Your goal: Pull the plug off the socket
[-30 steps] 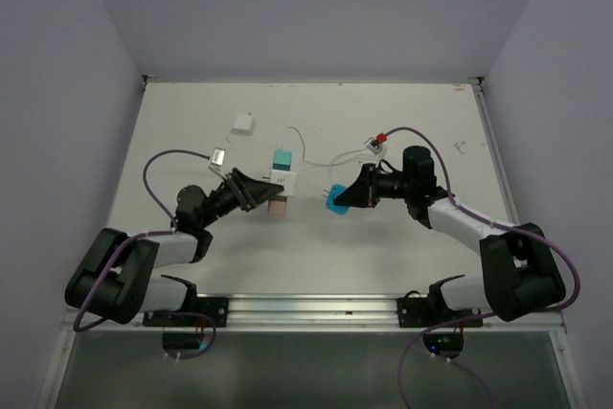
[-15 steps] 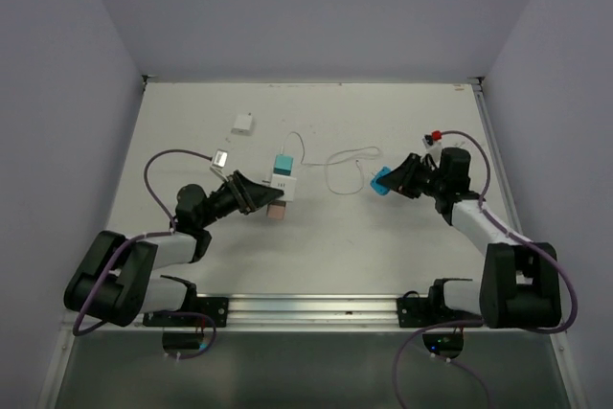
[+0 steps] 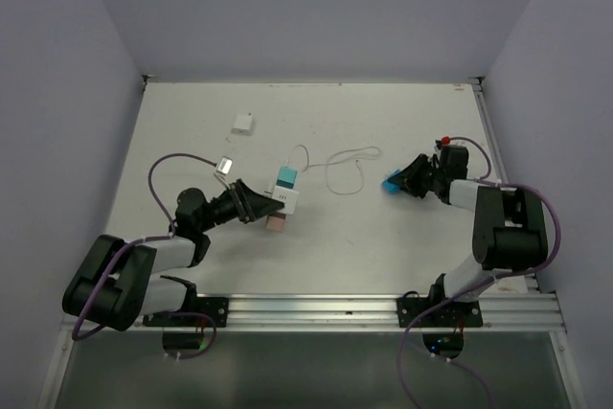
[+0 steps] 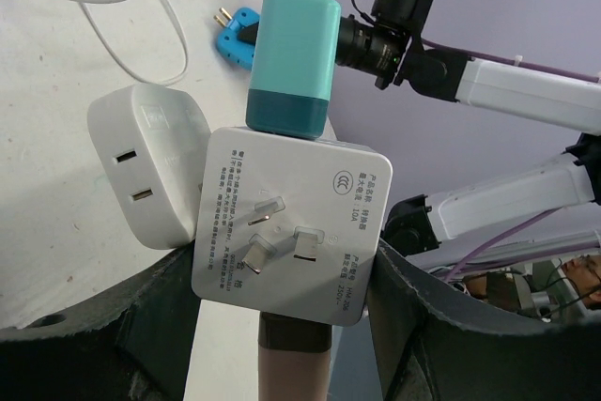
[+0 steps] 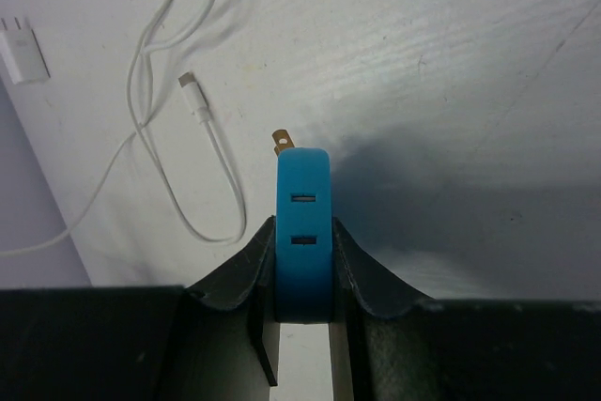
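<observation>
I have the left gripper (image 3: 257, 201) clamped on the socket (image 4: 291, 223) at left-centre of the desk (image 3: 383, 246). The right gripper (image 3: 402, 181) pinches the blue plug (image 5: 303, 223) at far right, well clear of the socket. Recommendation: lower the plug flat before releasing, and hold the socket steady.

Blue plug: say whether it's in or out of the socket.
Out. The right gripper clamps the blue plug, a prong bare, far from the socket in the left gripper.

Left arm low, reaching forward-right, left gripper (image 3: 261, 204) fingers (image 4: 94, 345) clamped on socket (image 4: 291, 223). Right arm bent, right gripper (image 3: 400, 182) pinching plug (image 5: 302, 223).
</observation>
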`<state>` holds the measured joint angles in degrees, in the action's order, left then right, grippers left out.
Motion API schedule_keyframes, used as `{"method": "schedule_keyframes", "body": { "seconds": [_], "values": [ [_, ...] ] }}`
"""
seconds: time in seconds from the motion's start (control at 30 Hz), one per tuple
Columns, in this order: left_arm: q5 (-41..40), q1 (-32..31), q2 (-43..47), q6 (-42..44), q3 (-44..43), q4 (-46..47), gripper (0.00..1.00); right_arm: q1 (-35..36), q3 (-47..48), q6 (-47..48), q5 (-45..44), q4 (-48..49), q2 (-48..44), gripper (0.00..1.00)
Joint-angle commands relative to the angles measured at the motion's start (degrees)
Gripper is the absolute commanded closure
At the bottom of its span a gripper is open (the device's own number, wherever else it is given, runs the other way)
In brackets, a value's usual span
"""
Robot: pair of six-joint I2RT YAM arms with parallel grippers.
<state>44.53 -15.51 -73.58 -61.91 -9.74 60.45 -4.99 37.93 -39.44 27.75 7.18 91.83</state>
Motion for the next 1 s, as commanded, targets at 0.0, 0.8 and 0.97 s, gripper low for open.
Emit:
{"method": "schedule_keyframes", "body": {
  "seconds": [0.0,0.8,0.97],
  "values": [
    [2.2,0.4,1.6,1.4,-0.2,3.8,1.0,-0.6,1.9,-0.6,-2.4,2.2,1.6,0.87],
    [5.4,-4.2,-2.5,2.2,-4.5,3.9,1.0,2.6,-0.6,9.3,6.3,-5.4,-24.7,0.05],
    [5.3,-8.4,-3.8,3.4,-7.2,3.2,1.0,13.0,0.3,10.7,16.0,-0.1,-24.6,0.04]
  ]
}}
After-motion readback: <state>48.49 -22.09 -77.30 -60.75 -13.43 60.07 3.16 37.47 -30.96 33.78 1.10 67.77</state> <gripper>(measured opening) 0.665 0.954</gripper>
